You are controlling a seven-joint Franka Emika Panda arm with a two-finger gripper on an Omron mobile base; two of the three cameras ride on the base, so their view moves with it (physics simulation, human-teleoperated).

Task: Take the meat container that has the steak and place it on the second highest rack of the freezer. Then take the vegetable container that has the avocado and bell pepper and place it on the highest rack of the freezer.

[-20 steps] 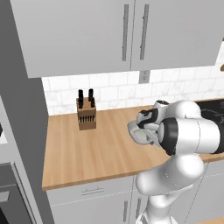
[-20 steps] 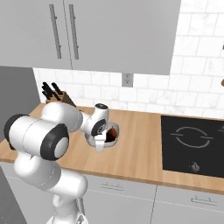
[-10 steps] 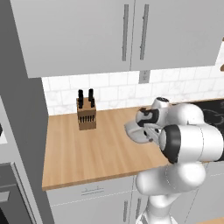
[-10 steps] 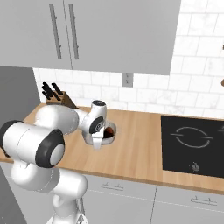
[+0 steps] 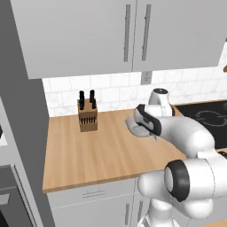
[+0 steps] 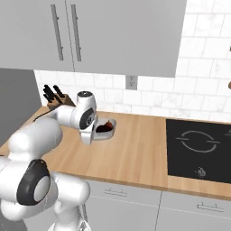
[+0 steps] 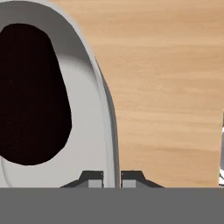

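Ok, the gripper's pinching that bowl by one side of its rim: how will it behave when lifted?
The vegetable container looks rigid with a thick rim, so it likely won't flex. The gripper is shut on the rim at one edge, so the bowl may droop away from the grip. The avocado lies loose inside and could roll.

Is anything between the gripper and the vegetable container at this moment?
Nothing visible. In the hand view the gripper has one fingertip on each side of the vegetable container rim, closed on it, with the dark avocado inside the bowl. The wooden counter beside it shows nothing intervening.
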